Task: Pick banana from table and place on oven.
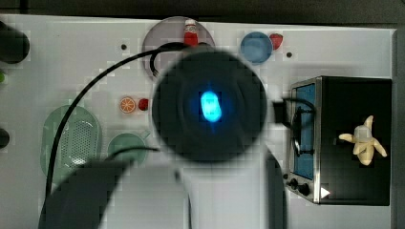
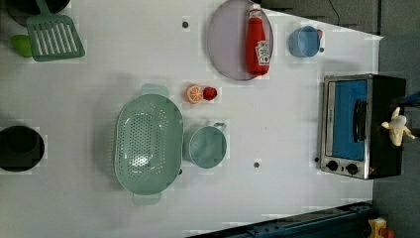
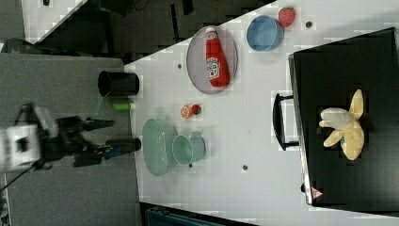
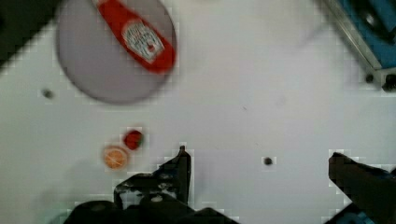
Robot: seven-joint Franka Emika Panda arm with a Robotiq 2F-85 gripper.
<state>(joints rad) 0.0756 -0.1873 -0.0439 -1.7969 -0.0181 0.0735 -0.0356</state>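
The pale yellow, partly peeled toy banana point(image 1: 364, 140) lies on the boxy toaster oven's black top point(image 1: 353, 100); the claw point(image 4: 259, 175), apparently empty, gapes wide above the white surface point(image 4: 261, 121).

place: robot lab test bench posing as a toy kitchen | evidence: white tabletop point(image 2: 277, 129) with dark round holes sitting under a robot arm point(image 1: 210, 107) | props: toy oven point(image 2: 361, 126), ketchup bottle point(image 2: 257, 39), colander point(image 2: 147, 143) lying about

Arm point(image 1: 208, 106) (a dark blur) hides much of the table point(image 1: 71, 71)
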